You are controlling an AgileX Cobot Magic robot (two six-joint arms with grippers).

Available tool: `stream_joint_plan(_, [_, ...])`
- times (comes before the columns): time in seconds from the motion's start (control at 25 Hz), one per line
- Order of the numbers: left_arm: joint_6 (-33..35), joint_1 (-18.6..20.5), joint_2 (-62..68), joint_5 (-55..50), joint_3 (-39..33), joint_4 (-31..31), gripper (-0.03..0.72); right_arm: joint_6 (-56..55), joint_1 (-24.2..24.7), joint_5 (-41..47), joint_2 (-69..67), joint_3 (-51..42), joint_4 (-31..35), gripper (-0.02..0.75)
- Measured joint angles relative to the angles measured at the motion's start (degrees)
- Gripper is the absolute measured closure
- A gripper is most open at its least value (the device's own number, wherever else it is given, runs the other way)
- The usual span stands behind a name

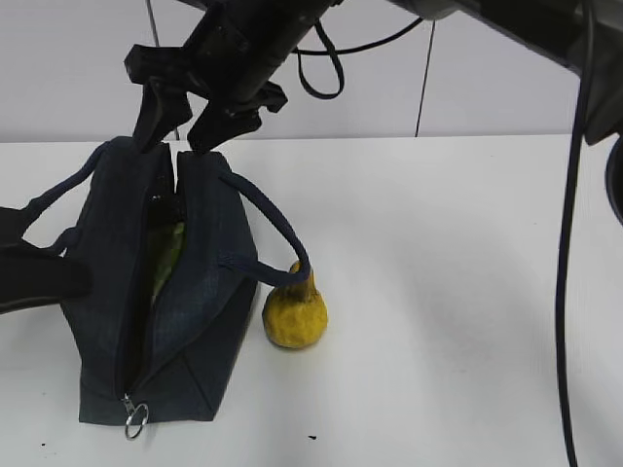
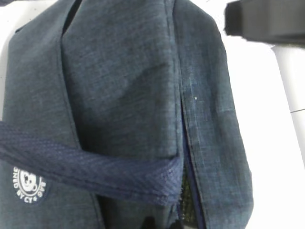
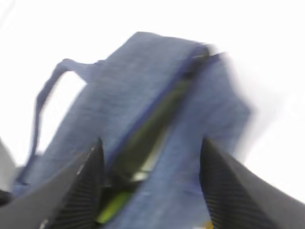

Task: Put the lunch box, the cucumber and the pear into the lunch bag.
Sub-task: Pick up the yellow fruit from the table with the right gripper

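Right hand (image 1: 178, 125) hovers spread and empty over the far end of our lunch bag (image 1: 200, 292), green showing through its open zip. We judge the pear (image 1: 294, 313), on the bench touching the bag's right side, comes next.

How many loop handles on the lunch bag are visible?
2. One handle arcs off the lunch bag's right side, its end touching the pear. The other handle loops off the left side, partly hidden behind a dark arm.
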State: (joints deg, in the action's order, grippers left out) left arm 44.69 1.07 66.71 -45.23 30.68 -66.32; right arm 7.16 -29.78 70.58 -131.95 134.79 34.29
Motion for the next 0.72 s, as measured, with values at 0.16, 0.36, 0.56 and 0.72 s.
stream_joint_plan(0.16, [0.0, 0.0, 0.0, -0.27, 0.0, 0.36, 0.702, 0.44, 0.0, 0.52, 2.81, 0.32, -8.95, 0.248])
stream_joint_plan(0.36, [0.0, 0.0, 0.0, -0.29, 0.0, 0.54, 0.702, 0.11, 0.0, 1.0, 6.8, 0.41, -20.91, 0.248])
stream_joint_plan(0.56, [0.0, 0.0, 0.0, -0.36, 0.0, 0.81, 0.702, -0.5, 0.0, 1.13, 10.1, -0.15, -27.42, 0.248])
stream_joint_plan(0.72, [0.0, 0.0, 0.0, -0.42, 0.0, 1.22, 0.702, -0.97, 0.0, 1.13, 13.77, -4.4, -32.84, 0.253])
